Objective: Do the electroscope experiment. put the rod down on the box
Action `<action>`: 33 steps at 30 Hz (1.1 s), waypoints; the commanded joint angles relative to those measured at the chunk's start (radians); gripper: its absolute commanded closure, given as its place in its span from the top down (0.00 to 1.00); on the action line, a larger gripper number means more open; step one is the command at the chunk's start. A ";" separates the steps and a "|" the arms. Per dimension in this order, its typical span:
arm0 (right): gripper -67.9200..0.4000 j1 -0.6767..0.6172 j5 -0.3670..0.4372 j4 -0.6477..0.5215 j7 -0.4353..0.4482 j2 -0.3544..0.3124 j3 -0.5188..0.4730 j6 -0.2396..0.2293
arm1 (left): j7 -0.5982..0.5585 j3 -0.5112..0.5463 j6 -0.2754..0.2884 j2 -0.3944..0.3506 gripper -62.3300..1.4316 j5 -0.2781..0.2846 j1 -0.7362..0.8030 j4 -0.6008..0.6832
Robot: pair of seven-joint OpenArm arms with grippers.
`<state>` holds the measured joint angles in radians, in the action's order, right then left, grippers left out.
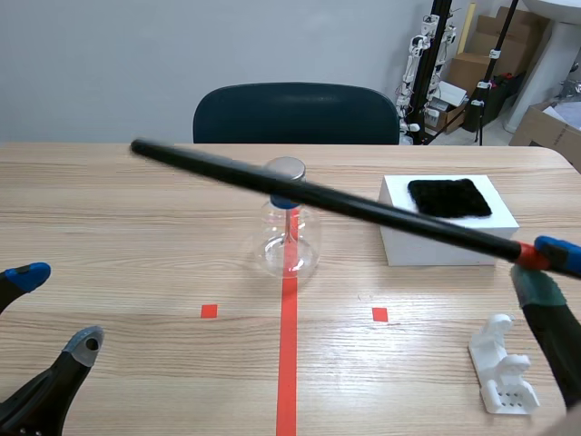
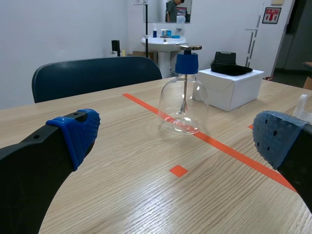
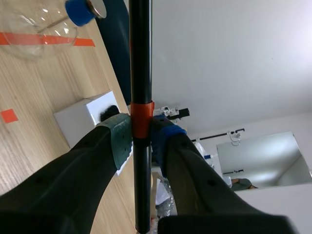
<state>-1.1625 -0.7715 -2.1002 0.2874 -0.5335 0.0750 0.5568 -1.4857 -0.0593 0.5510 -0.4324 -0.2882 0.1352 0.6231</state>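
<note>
Rod, long, stiff, and judged light and slick, hangs in the air near the box, not yet on it, with the right gripper clamped at its orange band near one end.

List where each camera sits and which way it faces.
Scene view: between the arms, facing across the table toward the chair; left hand and right hand show low.
Left wrist view: on the left arm, low, facing the flask; the open left hand shows.
Right wrist view: on the right arm, looking along the rod its hand grips.
All share the flask and white box.
</note>
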 commanded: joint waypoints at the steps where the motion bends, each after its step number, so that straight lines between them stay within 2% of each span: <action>1: 0.11 0.050 0.011 -0.015 -0.032 -0.026 -0.002 -0.032 | -0.015 0.003 -0.002 0.000 1.00 0.007 -0.005 0.011; 2: 0.11 0.072 0.021 -0.015 -0.056 -0.042 -0.002 -0.069 | -0.015 0.003 -0.002 0.000 1.00 0.007 -0.005 0.011; 6: 0.11 0.181 0.025 -0.015 -0.156 -0.109 -0.002 -0.269 | -0.015 0.003 -0.002 0.000 1.00 0.007 -0.005 0.011; 10: 0.11 0.287 0.029 -0.015 -0.223 -0.144 -0.002 -0.466 | -0.015 0.003 -0.002 0.000 1.00 0.007 -0.005 0.011; 12: 0.11 0.341 0.056 -0.015 -0.251 -0.158 -0.002 -0.563 | -0.015 0.003 -0.002 0.000 1.00 0.007 -0.005 0.011; 17: 0.11 0.478 0.150 -0.015 -0.321 -0.192 -0.002 -0.898 | -0.015 0.003 -0.002 0.000 1.00 0.007 -0.005 0.011; 19: 0.11 0.521 0.192 -0.014 -0.345 -0.208 -0.002 -0.996 | -0.015 0.003 -0.002 0.000 1.00 0.007 -0.005 0.011; 24: 0.11 0.613 0.260 0.002 -0.361 -0.235 -0.002 -1.173 | -0.015 0.003 -0.002 0.000 1.00 0.007 -0.005 0.011; 27: 0.11 0.668 0.282 0.031 -0.360 -0.234 -0.002 -1.300 | -0.015 0.003 -0.002 0.000 1.00 0.007 -0.005 0.011; 33: 0.11 0.761 0.356 0.106 -0.359 -0.233 0.000 -1.302 | -0.015 0.003 -0.002 0.000 1.00 0.007 -0.005 0.011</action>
<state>-0.4217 -0.4274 -1.9907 -0.0734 -0.7589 0.0765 -0.7395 -1.4857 -0.0593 0.5510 -0.4320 -0.2886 0.1352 0.6231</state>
